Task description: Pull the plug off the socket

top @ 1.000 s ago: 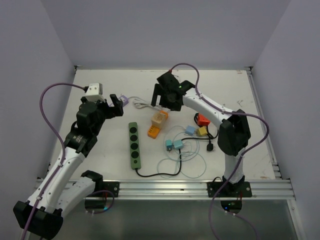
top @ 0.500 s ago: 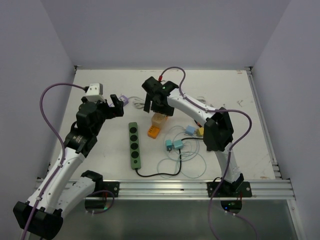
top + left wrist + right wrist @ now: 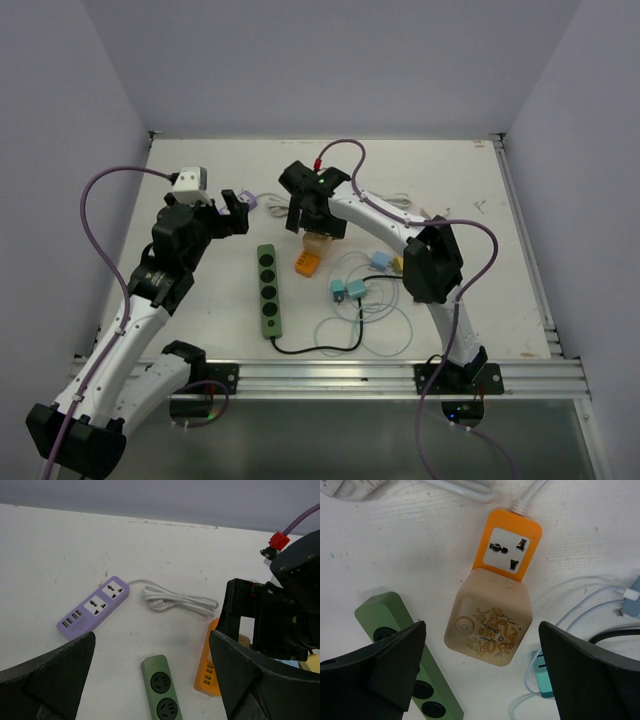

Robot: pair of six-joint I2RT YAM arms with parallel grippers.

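The right fingers (image 3: 390,665) are spread wide and empty, one to each side of the beige plug (image 3: 490,625), with no contact visible. Within the last second the right arm shifted slightly left and is still descending over this plug. The plug remains seated in the orange socket strip (image 3: 512,547), beside the green power strip (image 3: 380,615). Alignment appears complete; the rest of the descent and closure remain. The left fingers (image 3: 50,680), also spread and empty, have not moved.
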